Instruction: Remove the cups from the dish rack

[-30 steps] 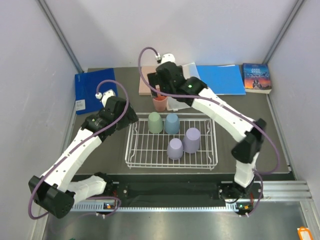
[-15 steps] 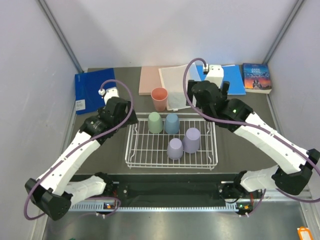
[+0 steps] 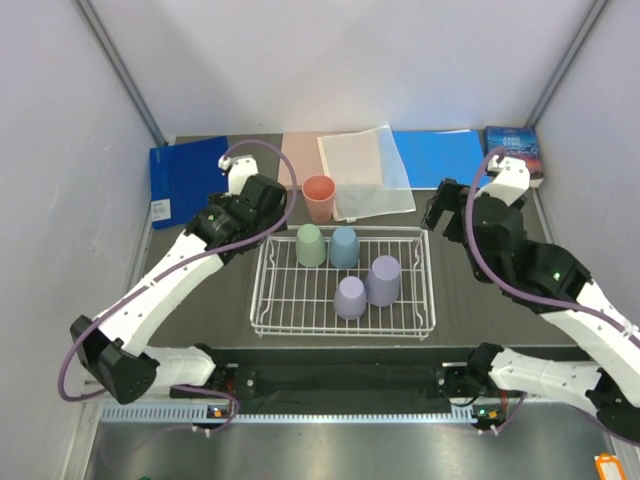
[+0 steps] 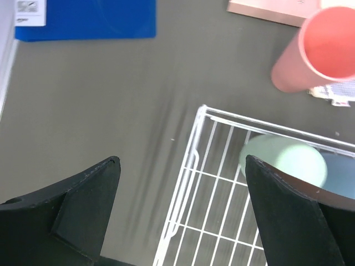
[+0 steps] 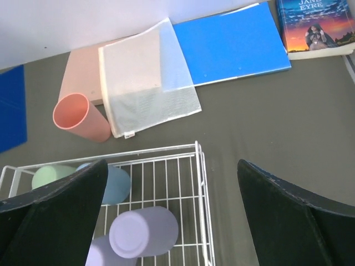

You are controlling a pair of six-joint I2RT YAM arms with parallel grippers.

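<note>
Evidently 1 cup is out. The left gripper (image 4: pixel 182 166), jaws spread and empty, hovers over the far left corner of the dish rack (image 3: pixel 262 272). The salmon cup (image 3: pixel 319 198) stands upright on the table just beyond it. In the rack sit the inverted pale green cup (image 3: pixel 311 245), light blue cup (image 3: pixel 344 246) and 2 lavender cups (image 3: pixel 384 279). The right gripper (image 5: pixel 172 166), also spread, hangs near the right end. Next, probably, the left gripper lowers onto the green cup and closes.
</note>
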